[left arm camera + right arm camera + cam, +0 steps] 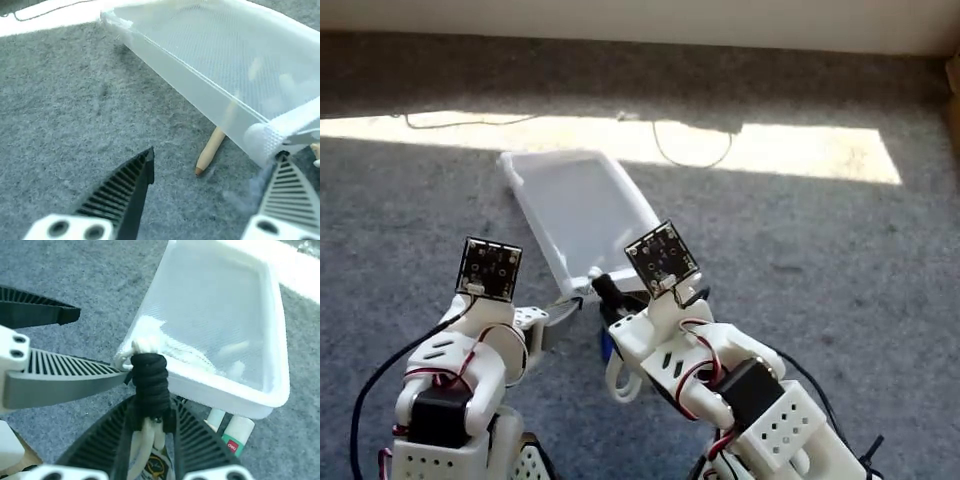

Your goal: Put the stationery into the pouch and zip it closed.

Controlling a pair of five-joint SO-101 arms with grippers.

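**L pincer gaping at pouch corner, R pincer clamped on the pull**

Starting far left: grey carpet [65, 110], w/ a sunlit strip [620, 142] across the back in the high view.

Next, the left gripper [216, 156]. Jaws spread wide and holding nothing, black finger [132, 185] one side, grey finger [285, 192] the other.

On the carpet between those jaws lies a pencil [211, 150], sharp end toward the gripper, back end tucked under the pouch.

Centre now: the pouch [582, 210], white mesh, near end held up off the carpet by the pull, long axis running away from the arms. Its near corner sits right at the grey finger's tip; the right wrist view shows tip & corner touching or all but, can't tell which. Pale stick shapes show thru the mesh, too faint to name.

Right of that corner: black cord pull [150, 382], tied to a white loop on the pouch corner. The right gripper [152, 407] has it, jaws drawn in narrow and pinching the cord from both sides, just beside the left gripper's grey finger.

Further right, by the pouch's near edge: green-capped marker [234, 435] poking out from under it, w/ another white barrel [215, 417] beside it. Both well apart from either pincer's tips.
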